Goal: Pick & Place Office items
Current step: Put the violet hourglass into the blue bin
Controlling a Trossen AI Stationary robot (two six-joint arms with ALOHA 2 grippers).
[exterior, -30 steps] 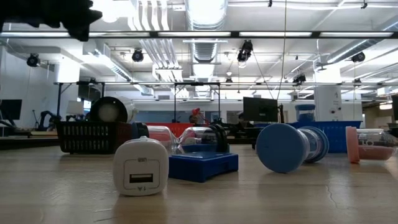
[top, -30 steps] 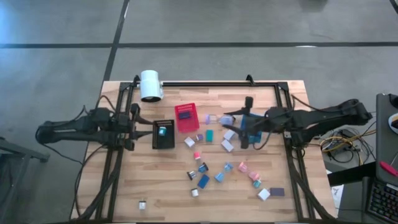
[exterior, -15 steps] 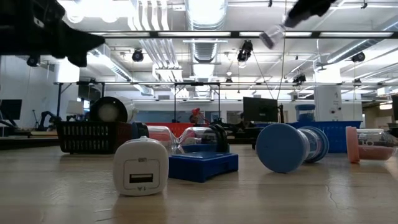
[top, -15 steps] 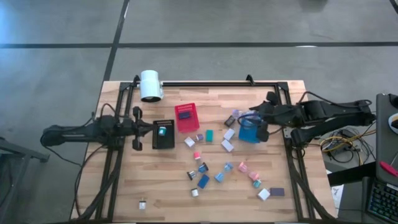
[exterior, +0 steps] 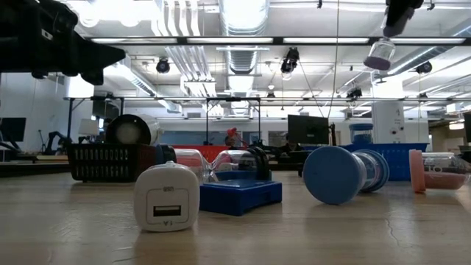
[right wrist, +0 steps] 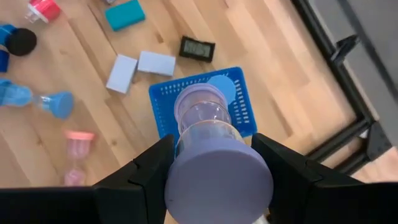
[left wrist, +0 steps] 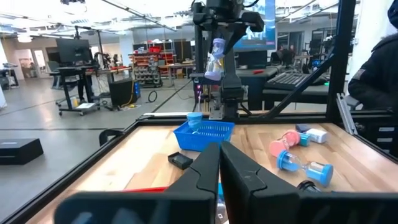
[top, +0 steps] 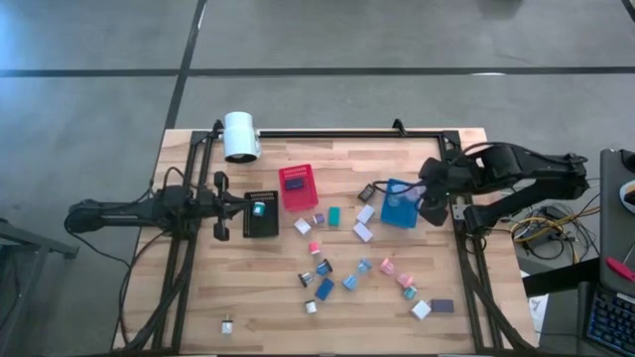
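From above, the right gripper (top: 429, 188) hangs over the blue bin (top: 399, 204) at the table's right side, carrying a pale purple hourglass timer (top: 422, 184), which is small and partly hidden here. It appears poised there so the piece can drop into the bin. The left gripper (top: 241, 205) sits beside the black bin (top: 262, 214) on the left, a teal piece (top: 259, 208) resting inside it. The remaining office items (top: 324, 268) lie scattered across the middle of the table, waiting to be sorted.

From table height, the timer (exterior: 380, 54) hangs high in the air, clear of the white block (exterior: 167, 197) and the blue round piece (exterior: 335, 174) on the wood.

The left wrist camera shows its own fingers (left wrist: 205, 176) pressed together with nothing between them, and the far arm holding the timer (left wrist: 216, 61) above the blue bin (left wrist: 204, 134).

The right wrist camera looks down past the timer (right wrist: 211, 162), clamped upright between the two fingers (right wrist: 146, 171), directly over the blue bin (right wrist: 160, 107).
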